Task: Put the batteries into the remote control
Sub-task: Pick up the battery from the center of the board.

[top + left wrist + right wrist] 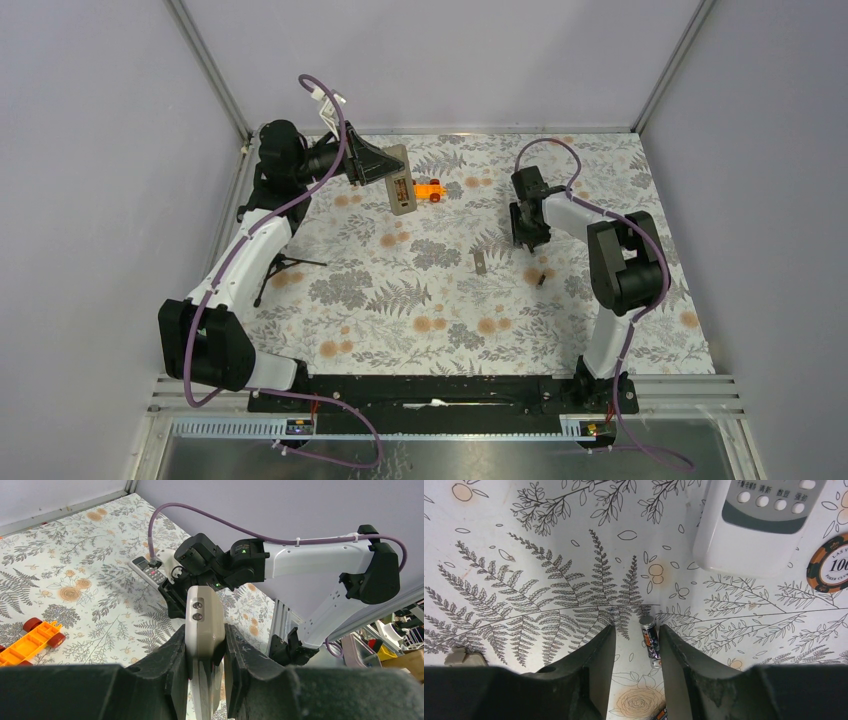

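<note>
One battery [650, 640] — between right end effector [636, 647] fingers [591, 672]

1. White on the tablecloth [400, 300], printed with grey ferns and leaf sprays and dotted with orange blooms.
2. Grey-brown on the back of the remote control [202, 622], with two dark round spots near the top.
3. Dark blue-purple with red flecks on the battery [650, 639], silver at its end cap.
4. White on the second remote [754, 545], with a grey panel and pale round buttons.
5. Orange, black and white on the poker chip [830, 562].
6. Bright orange on the toy cart [27, 644], red on its wheels.
7. Black on the left gripper [206, 646] and right gripper [636, 632]; white and black along both arms.
8. Purple on the cables [335, 120].
</note>
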`<state>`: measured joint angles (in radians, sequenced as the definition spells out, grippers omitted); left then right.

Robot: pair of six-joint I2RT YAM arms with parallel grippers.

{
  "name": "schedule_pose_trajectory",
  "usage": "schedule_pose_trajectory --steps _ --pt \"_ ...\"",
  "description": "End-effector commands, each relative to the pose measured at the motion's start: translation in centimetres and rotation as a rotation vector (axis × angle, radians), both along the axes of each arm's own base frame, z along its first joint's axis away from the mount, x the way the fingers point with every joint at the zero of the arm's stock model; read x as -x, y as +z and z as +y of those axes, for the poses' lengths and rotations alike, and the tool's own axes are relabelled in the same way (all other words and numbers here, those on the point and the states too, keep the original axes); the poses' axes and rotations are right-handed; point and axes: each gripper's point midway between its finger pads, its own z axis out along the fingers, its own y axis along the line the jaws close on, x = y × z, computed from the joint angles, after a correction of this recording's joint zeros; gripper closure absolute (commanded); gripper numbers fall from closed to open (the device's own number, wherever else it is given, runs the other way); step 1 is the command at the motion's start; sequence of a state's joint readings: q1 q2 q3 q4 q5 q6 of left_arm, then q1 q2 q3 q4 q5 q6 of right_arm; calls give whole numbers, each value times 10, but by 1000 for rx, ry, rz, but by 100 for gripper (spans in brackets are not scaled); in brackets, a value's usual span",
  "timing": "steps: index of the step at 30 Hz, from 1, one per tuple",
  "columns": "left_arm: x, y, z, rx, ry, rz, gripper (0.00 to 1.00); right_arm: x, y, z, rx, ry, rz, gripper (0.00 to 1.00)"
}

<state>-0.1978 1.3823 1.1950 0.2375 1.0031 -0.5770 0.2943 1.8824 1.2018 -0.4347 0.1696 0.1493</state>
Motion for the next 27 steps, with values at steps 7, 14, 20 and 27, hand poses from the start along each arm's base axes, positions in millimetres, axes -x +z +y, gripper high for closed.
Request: schedule_pose_trajectory --steps 7,14,20,27 --pt "5 22 2 17 -17 -96 100 34 -8 -2 6 50 154 53" --pt "6 21 2 19 -18 -87 100 31 -12 0 3 52 165 66" --pt "7 20 3 20 -18 -84 100 21 -18 -3 32 21 163 89" --pt "2 16 1 24 -6 -54 100 6 7 3 -13 -13 51 94"
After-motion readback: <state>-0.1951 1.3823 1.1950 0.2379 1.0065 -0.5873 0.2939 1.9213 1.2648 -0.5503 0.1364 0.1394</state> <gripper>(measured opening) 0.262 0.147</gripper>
